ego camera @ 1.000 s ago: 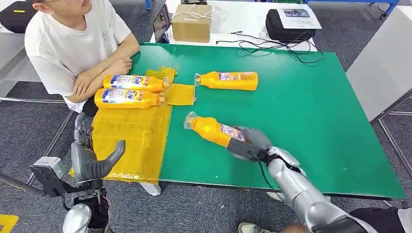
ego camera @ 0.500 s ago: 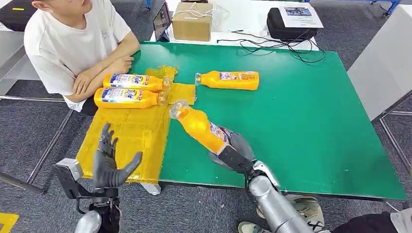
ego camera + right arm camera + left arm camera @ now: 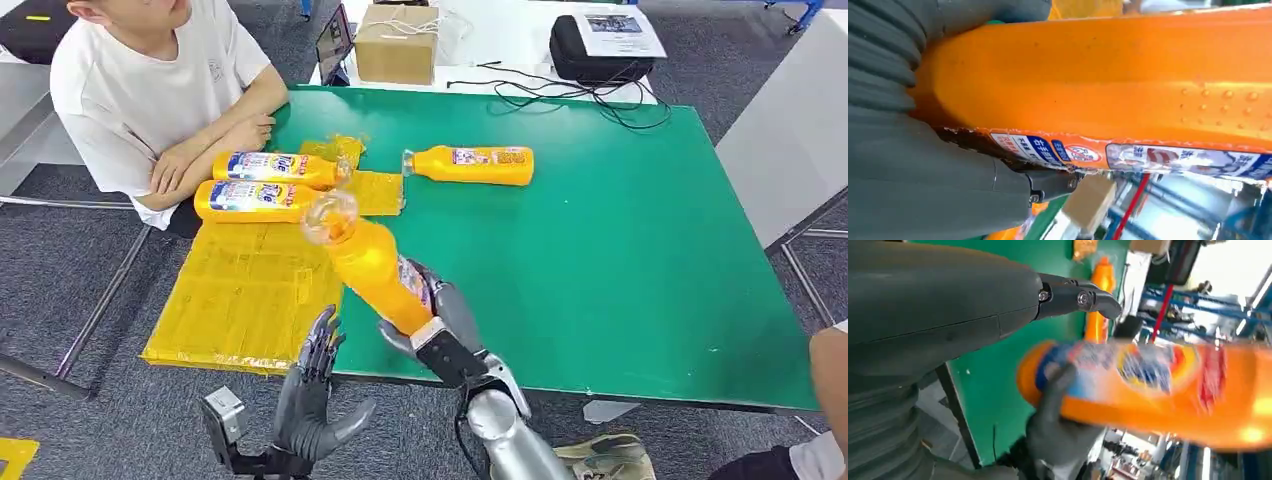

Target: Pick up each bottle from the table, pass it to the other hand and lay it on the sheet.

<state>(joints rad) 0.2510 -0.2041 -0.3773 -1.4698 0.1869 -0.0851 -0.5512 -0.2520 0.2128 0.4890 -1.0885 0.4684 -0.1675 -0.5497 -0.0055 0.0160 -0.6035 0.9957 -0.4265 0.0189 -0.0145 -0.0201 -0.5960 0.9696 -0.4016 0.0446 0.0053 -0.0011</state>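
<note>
My right hand grips an orange bottle by its base and holds it lifted and tilted, clear cap toward the yellow sheet. The same bottle fills the right wrist view and appears blurred in the left wrist view. My left hand is raised above the table's near edge, fingers spread, holding nothing, a short way from the bottle's base. Two orange bottles lie side by side on the sheet's far end. Another bottle lies on the green table.
A person in a white shirt sits at the table's far left corner, arms folded on its edge beside the sheet's bottles. A cardboard box, cables and a black case lie on the white table behind.
My right hand has lifted the bottle off the table and swung it left and nearer to me. My left hand has moved right, toward the bottle, staying spread.
</note>
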